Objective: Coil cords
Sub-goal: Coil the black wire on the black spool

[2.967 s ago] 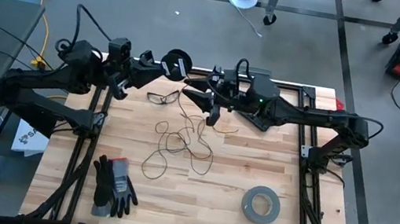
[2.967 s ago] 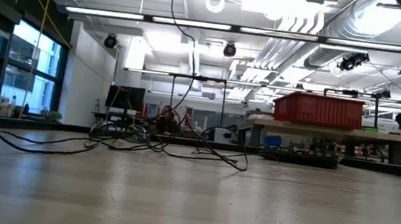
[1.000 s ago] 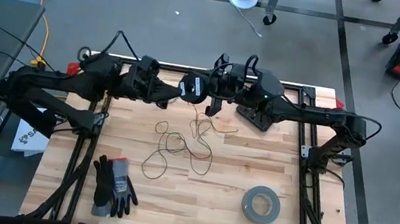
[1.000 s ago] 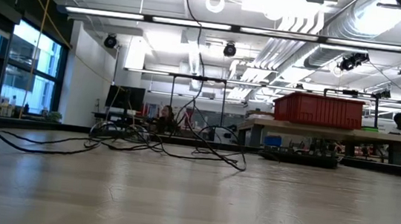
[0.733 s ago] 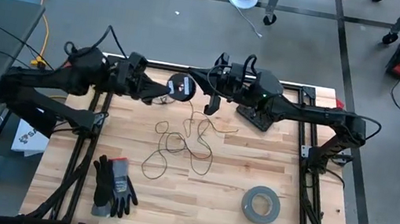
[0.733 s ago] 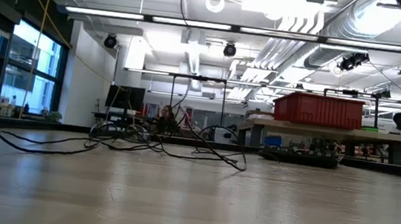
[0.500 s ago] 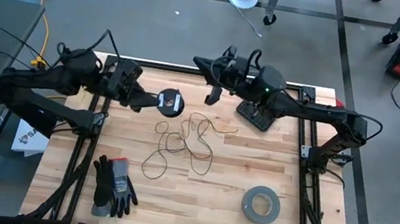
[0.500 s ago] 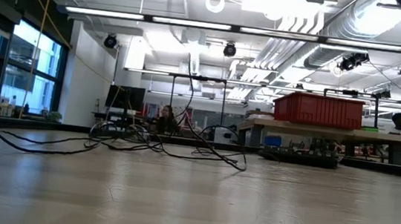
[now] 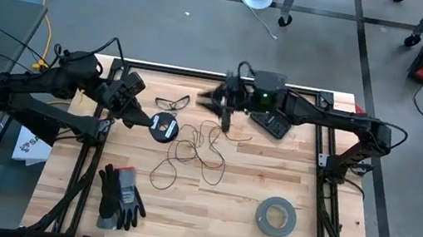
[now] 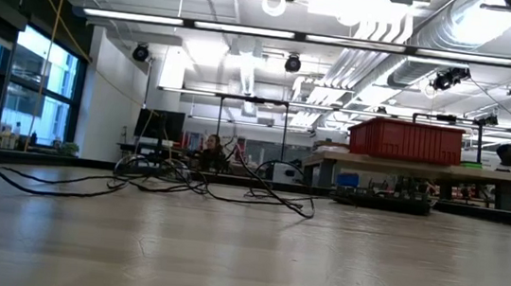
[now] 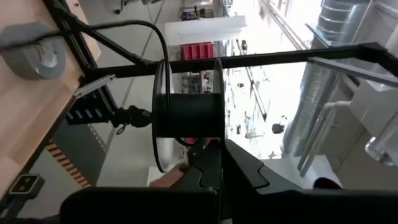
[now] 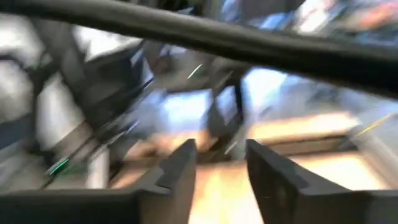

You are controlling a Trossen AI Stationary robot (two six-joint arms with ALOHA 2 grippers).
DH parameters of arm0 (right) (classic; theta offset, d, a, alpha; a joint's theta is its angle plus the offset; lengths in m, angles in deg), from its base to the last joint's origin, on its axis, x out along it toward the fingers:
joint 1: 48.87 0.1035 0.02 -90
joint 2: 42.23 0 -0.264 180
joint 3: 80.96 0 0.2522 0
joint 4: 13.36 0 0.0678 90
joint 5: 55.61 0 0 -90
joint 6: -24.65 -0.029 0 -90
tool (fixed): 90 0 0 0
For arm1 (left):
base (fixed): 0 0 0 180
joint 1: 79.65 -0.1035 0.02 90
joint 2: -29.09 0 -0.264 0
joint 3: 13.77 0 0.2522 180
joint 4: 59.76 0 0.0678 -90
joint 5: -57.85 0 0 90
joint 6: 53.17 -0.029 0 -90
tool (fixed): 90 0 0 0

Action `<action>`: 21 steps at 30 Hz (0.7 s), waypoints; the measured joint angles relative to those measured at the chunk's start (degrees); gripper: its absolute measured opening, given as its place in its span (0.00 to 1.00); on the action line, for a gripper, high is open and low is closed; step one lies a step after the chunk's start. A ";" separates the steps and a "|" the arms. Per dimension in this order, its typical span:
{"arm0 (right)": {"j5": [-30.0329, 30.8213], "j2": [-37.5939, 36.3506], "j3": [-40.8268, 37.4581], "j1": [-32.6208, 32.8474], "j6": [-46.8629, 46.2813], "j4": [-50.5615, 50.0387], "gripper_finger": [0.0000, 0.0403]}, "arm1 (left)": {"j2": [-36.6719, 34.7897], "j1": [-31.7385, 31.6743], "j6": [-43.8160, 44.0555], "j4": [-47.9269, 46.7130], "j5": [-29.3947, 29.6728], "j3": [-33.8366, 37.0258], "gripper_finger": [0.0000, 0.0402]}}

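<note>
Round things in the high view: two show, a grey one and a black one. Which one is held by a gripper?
The small black spool, gripped by the left gripper above the table's left part. The grey tape roll lies untouched on the wood.

table [image 9: 272,165] | on it: cord [image 9: 193,156], glasses [image 9: 170,101], gloves [image 9: 120,197], tape roll [image 9: 275,216]

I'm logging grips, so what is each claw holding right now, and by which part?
The left claw holds the small round black spool by its rim. The right claw is open, holding nothing.

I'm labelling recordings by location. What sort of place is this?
Probably a robotics lab or workshop: a wooden worktable in a black frame on bare concrete, exposed ducts overhead, and benches behind with a red bin.
</note>
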 joint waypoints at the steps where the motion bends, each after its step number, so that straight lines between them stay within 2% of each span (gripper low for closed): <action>1: -2.75 0.53 -0.01 0.45 -0.11 -1.29 0.37 | 0.01 0.00 0.03 0.02 0.03 0.00 0.00; 3: -4.96 1.91 0.00 1.92 -1.06 -2.02 0.43 | 0.09 0.00 0.25 -0.07 0.19 0.00 0.00; 9: -3.06 7.88 -0.01 4.31 -1.02 5.33 0.47 | 0.45 0.00 0.42 0.07 0.21 0.00 0.00; 13: 2.08 10.40 -0.02 4.72 3.70 4.82 0.47 | 0.45 -0.02 0.45 0.03 0.41 0.00 0.00; 21: 3.12 10.50 -0.05 5.35 13.67 2.60 0.47 | 0.45 -0.02 0.43 0.03 0.42 0.00 0.00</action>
